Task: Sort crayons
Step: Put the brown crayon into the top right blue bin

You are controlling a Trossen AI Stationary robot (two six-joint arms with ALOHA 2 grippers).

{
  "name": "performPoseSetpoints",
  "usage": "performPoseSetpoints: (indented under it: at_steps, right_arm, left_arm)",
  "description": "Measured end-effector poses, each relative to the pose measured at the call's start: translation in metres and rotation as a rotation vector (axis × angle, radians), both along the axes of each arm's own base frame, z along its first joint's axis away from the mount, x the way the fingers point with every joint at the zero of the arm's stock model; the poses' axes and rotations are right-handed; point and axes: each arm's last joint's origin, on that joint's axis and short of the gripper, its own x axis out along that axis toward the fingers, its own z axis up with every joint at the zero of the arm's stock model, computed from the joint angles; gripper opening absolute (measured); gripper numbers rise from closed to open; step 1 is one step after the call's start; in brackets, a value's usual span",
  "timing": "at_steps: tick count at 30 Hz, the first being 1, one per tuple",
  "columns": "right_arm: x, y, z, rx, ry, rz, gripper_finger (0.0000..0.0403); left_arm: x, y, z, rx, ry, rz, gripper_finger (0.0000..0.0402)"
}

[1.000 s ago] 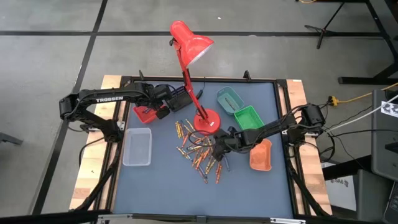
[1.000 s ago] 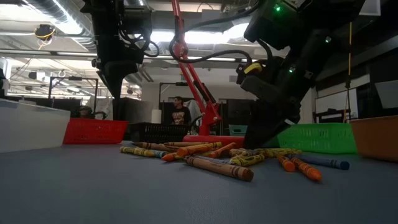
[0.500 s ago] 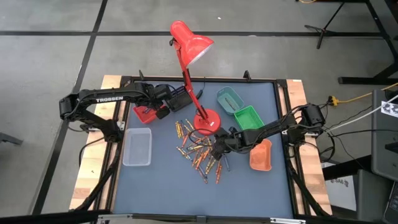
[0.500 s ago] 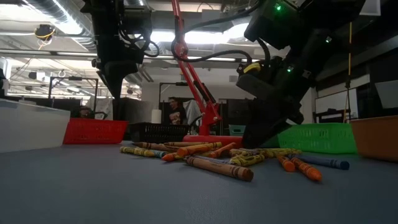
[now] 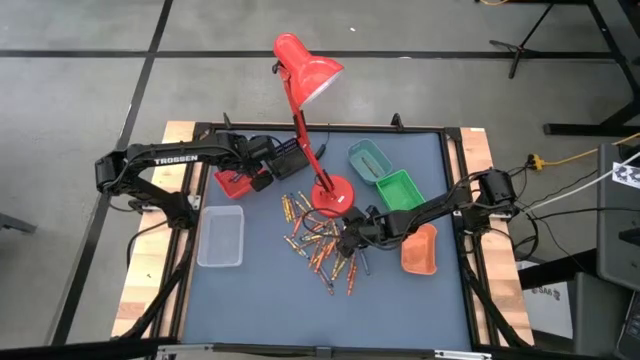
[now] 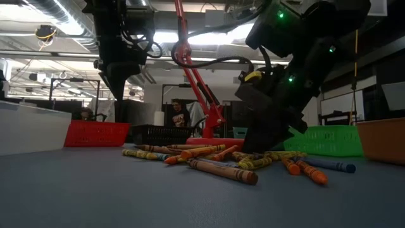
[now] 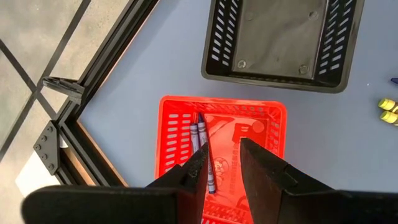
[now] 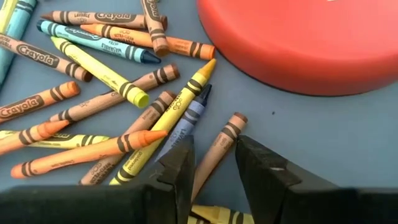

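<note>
My right pincer (image 8: 211,163), spread, straddles a brown crayon (image 8: 217,149) at the lamp base's (image 8: 311,43) six o'clock; neighbouring periwinkle crayon (image 8: 186,121) may get pinched too; left pincer (image 7: 222,163), spread, idles over the red tray (image 7: 273,124).

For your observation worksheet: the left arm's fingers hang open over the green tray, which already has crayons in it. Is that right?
Not quite. The left wrist view shows the left gripper with fingers open over the red tray, not a green one. Crayons do already lie in it.
</note>
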Motion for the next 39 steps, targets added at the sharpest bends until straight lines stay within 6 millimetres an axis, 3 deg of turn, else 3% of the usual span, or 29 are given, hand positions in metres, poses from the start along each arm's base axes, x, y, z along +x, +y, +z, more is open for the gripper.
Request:
performPoseSetpoints:
  at_steps: [5,16,25,30,39]
  right_arm:
    - [0.000,0.000,-0.001,-0.002,0.002,-0.003,0.0109]
    - [0.000,-0.001,-0.001,-0.017,-0.008,-0.014,0.0021]
    - [0.001,-0.001,0.002,-0.013,-0.026,-0.011,0.0024]
    - [-0.002,-0.002,0.016,-0.024,-0.038,0.048,0.0019]
    - [-0.010,-0.010,0.063,-0.092,-0.134,0.129,0.0020]
  left_arm:
    - [0.000,0.000,0.000,0.001,-0.001,0.000,0.0077]
    - [0.000,0.000,0.000,0.001,-0.002,0.000,0.0077]
    - [0.000,0.000,0.000,0.001,-0.002,0.000,0.0077]
    - [0.000,0.000,0.000,0.001,-0.002,0.000,0.0077]
    - [0.000,0.000,0.000,0.001,-0.003,0.000,0.0077]
